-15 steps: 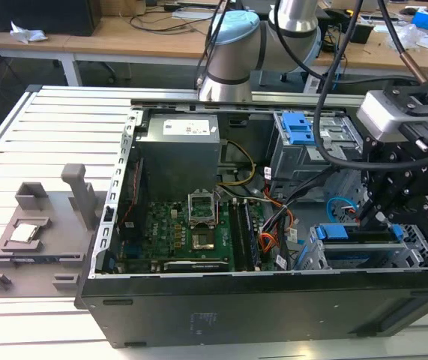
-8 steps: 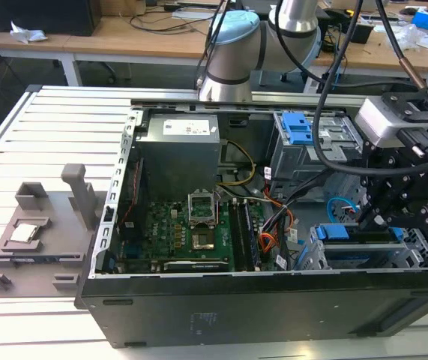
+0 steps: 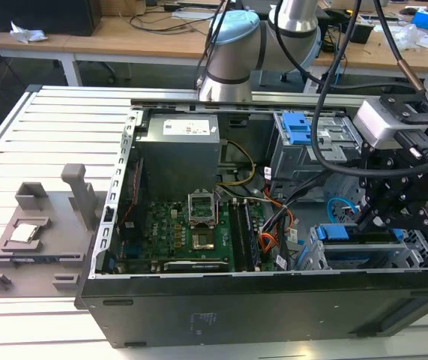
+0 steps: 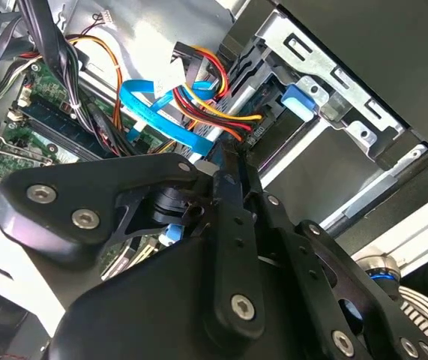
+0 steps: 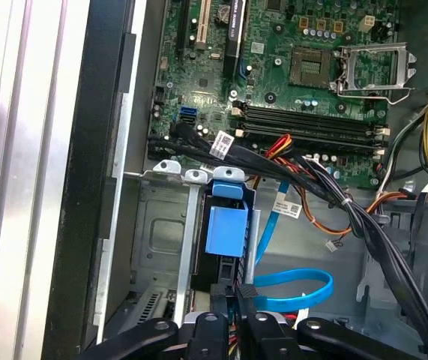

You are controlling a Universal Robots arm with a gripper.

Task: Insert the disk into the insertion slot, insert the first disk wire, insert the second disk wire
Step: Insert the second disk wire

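Behind the claw (image 5: 234, 315), disk (image 5: 225, 232) half-hidden

Even, bright indoor light falls from above. The ribbed table (image 3: 41, 142) glares pale toward 9 o'clock in the exterior view. The gripper (image 4: 225, 176) looms dark and soft-focused in the second wrist view.

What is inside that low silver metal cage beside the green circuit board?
Inside the low silver perforated metal cage sits the grey hard drive in its bright blue plastic frame. The drive's label and rear plugs are hidden by the frame and the black pincer.
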